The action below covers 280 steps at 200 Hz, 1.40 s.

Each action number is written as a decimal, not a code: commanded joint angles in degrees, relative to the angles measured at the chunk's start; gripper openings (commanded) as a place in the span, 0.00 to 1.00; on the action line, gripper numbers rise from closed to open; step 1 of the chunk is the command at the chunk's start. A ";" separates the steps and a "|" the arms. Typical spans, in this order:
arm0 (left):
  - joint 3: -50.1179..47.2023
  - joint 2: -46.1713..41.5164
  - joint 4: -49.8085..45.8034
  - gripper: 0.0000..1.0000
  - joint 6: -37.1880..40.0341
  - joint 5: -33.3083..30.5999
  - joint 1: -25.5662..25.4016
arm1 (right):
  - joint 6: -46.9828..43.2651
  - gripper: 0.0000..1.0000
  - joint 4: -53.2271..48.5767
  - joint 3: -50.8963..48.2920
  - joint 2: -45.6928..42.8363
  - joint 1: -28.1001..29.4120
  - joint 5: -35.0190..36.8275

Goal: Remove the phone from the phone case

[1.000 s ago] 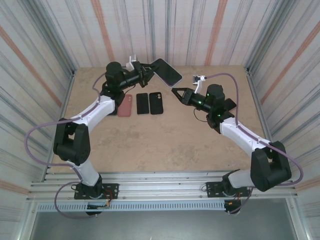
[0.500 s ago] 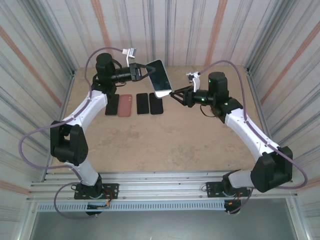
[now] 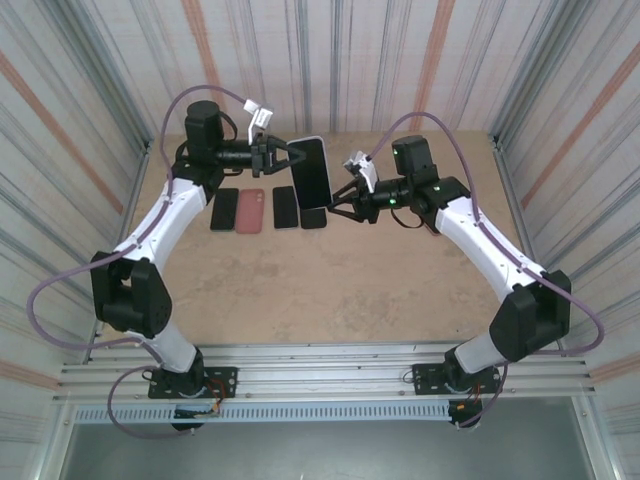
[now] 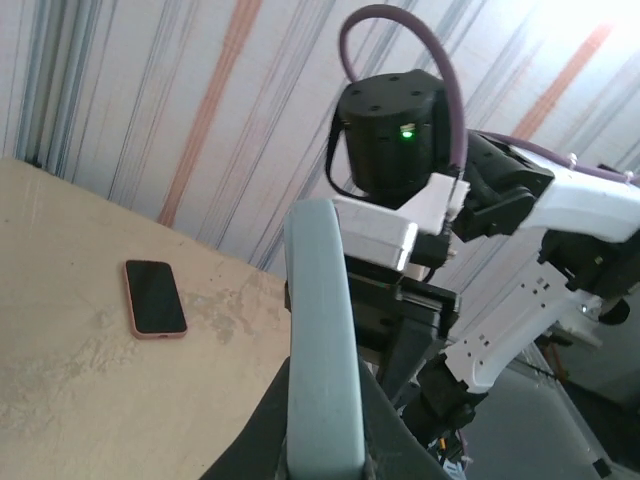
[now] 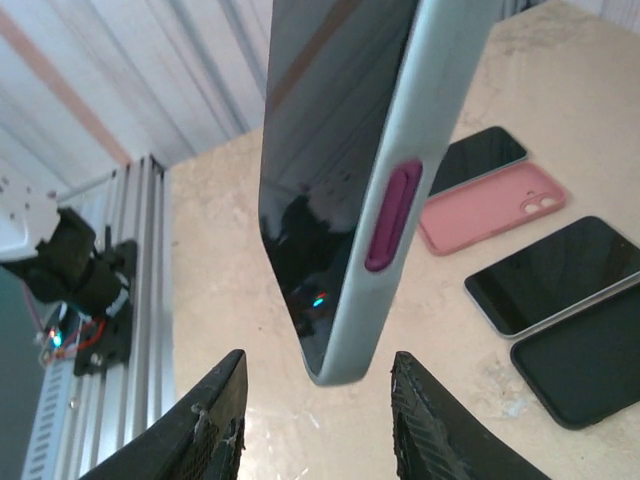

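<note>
Left gripper [image 3: 280, 157] raised above the far part of the table [image 3: 330, 290], jaws clamped on one end of the phone [image 3: 311, 170]. Phone held in the air, standing on edge, sitting fully inside its pale grey-blue case [image 5: 425, 95]. Dark screen faces the near side; a magenta side button [image 5: 388, 215] shows on the case rim.

From the left wrist: the case edge [image 4: 320, 330] rises straight out from between the black fingers [image 4: 258, 440]; they press both flat faces.

Right gripper [image 3: 335, 200] reaches in from the right to the phone's free lower end. Its jaws stand apart, one finger [image 5: 205, 425] on the screen side, the other on the case side. The phone's corner hangs between them with a gap on each flank, touching neither.

On the table below, a row of four: a black handset [image 3: 224, 209], a pink case [image 3: 250, 210] lying face down, then two dark phones [image 3: 286, 206], the right one partly hidden behind the raised phone.
</note>
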 commanded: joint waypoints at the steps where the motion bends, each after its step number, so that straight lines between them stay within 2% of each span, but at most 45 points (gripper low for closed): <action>1: 1.72 -3.54 -3.23 0.04 7.18 3.45 0.48 | -5.98 0.37 -4.78 2.75 1.32 0.60 -1.31; 60: 1.58 -3.95 -2.95 0.04 6.96 4.21 0.52 | -10.50 0.28 -9.52 6.82 4.86 2.38 -3.33; 133: 1.36 -4.22 -3.29 0.03 6.52 4.16 0.13 | -13.89 0.14 -12.59 9.18 5.96 3.18 -2.60; 171: 1.54 -4.18 -4.18 0.00 4.76 5.15 0.06 | -15.61 0.07 -12.74 10.33 5.59 3.72 2.74; 217: 0.41 -5.08 -6.32 0.00 4.75 6.42 -1.09 | -14.86 0.04 -9.00 11.02 4.20 3.50 6.89; 280: -0.65 -5.51 -6.82 0.00 4.58 7.48 -1.90 | -22.08 0.02 -5.37 9.54 1.51 5.51 17.21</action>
